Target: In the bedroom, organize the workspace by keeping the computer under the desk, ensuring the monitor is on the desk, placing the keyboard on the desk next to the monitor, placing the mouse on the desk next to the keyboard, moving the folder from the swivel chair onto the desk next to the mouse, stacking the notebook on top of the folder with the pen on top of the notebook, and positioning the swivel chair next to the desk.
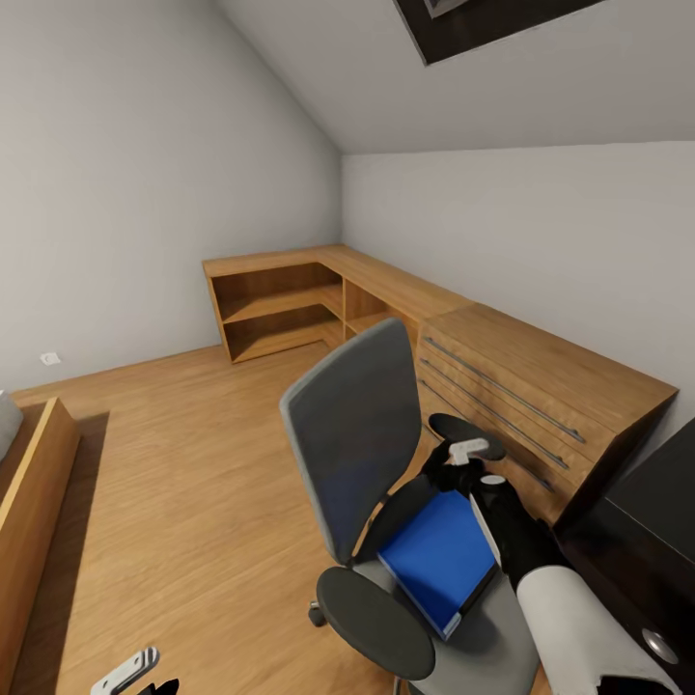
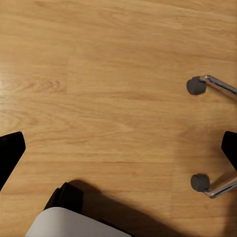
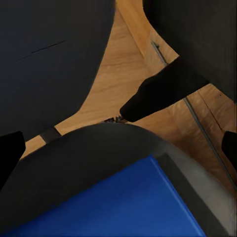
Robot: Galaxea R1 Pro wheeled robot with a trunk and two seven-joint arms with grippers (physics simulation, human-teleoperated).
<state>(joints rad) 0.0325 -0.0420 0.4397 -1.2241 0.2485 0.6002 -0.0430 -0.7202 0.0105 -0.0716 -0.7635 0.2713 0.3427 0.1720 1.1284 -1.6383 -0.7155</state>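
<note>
Beside the low light-wood cabinet point(image 1: 541, 386) we see the swivel chair point(image 1: 357, 454), its grey padded back turned toward the open floor and its far black armrest point(image 1: 466, 434) close to the cabinet's drawer fronts with their long metal pulls. On the seat lies the folder point(image 1: 446, 555), flat, bright blue, with a thin white page edge along its near side. Our right pincer point(image 1: 468, 463) hovers above the folder's far end, just by that armrest; its fingertips point(image 3: 10, 153) appear at opposite borders of the right wrist view, spread apart and holding nothing. At the right edge of the head view a corner of the glossy black tabletop point(image 1: 656, 512) shows, with a round silver knob point(image 1: 659, 645) below it, tight against the chair. The near armrest point(image 1: 376, 618) bulges toward us. Left of the chair the wood plank floor point(image 1: 193, 463) lies wide and bare up to an open corner shelf unit point(image 1: 280, 309). Our left pincer point(image 2: 118, 148) hangs over that floor, tips spread, near two chrome legs with grey castors point(image 2: 196, 85).
</note>
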